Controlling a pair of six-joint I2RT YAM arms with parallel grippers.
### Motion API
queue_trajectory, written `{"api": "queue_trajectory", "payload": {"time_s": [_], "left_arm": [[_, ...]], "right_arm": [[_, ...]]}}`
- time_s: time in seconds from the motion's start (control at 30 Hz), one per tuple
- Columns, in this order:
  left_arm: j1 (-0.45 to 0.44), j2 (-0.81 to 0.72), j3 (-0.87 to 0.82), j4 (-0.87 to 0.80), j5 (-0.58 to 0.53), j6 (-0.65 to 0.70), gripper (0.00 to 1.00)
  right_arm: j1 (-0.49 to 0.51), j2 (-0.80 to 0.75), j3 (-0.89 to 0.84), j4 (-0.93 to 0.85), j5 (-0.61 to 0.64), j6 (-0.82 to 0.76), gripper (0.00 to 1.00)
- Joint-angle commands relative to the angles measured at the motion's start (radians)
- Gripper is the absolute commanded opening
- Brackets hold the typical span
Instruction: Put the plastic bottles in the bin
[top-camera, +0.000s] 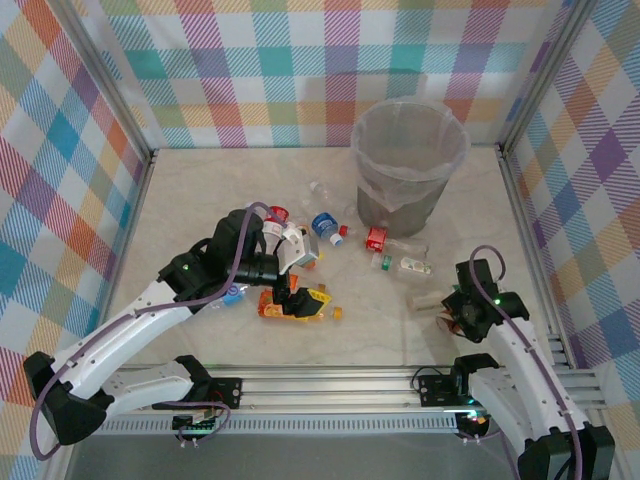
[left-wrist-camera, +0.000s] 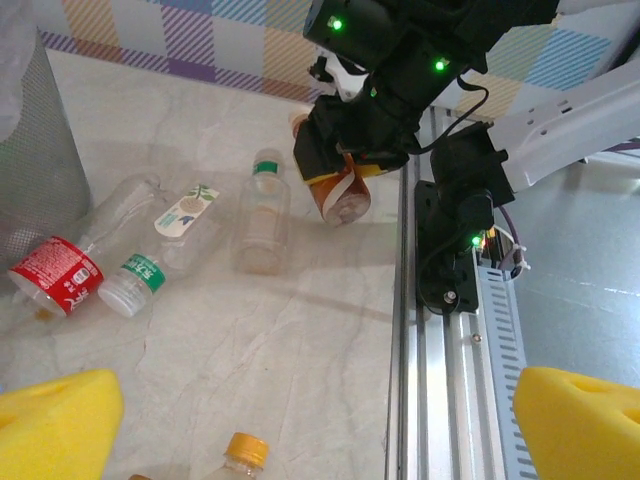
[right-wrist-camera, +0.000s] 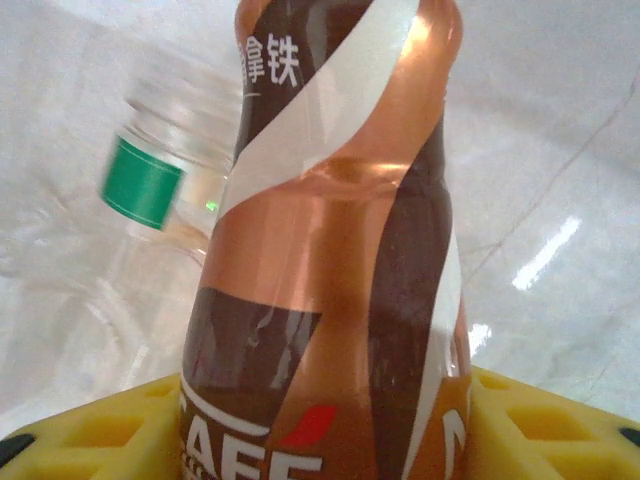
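My right gripper (right-wrist-camera: 320, 440) is shut on a plastic bottle with a brown and copper label (right-wrist-camera: 330, 250); its yellow pads (right-wrist-camera: 90, 440) press both sides. The left wrist view shows that bottle (left-wrist-camera: 340, 195) held near the front rail. Beside it lies a clear bottle with a green cap (left-wrist-camera: 262, 215). My left gripper (left-wrist-camera: 320, 430) is open, its pads far apart, above an orange-capped bottle (left-wrist-camera: 240, 455). From above, the left gripper (top-camera: 297, 280) hovers over orange bottles (top-camera: 290, 305). The bin (top-camera: 410, 160) stands at the back right, apart from both grippers.
Loose bottles lie between the arms and the bin: a red-labelled one (top-camera: 377, 238), a blue-labelled one (top-camera: 323, 224), a green-labelled one (left-wrist-camera: 140, 270). The aluminium front rail (left-wrist-camera: 440, 380) runs close to the right gripper (top-camera: 455, 310). Checked walls enclose the table.
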Motion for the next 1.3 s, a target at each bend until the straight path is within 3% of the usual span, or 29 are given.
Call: {"api": "queue_trajectory", "payload": {"time_s": [0.0,0.23,0.6,0.87,1.1,1.27], "left_arm": [[-0.015,-0.029,-0.013,0.042,-0.022,-0.022,1.0],[0.0,-0.074,-0.06,0.155,-0.098,-0.101,1.0],[0.016,-0.024,0.028,0.241,-0.089,-0.151,1.0],[0.016,0.008,0.063,0.387,-0.177,-0.224,1.0],[0.016,-0.005,-0.007,0.541,-0.279,-0.25,1.0],[0.017,-0.046,-0.044,0.551,-0.413,-0.25,1.0]], "right_arm": [[-0.008,-0.008,0.068,-0.004,0.079,-0.071,0.57],[-0.008,0.008,0.2,0.096,0.15,-0.267,0.55],[-0.006,0.153,0.507,0.294,0.233,-0.567,0.54],[0.002,0.343,0.77,0.416,0.099,-0.793,0.53],[0.004,0.529,1.015,0.378,-0.117,-0.95,0.52],[0.013,0.671,1.18,0.288,-0.27,-1.007,0.51]]}}
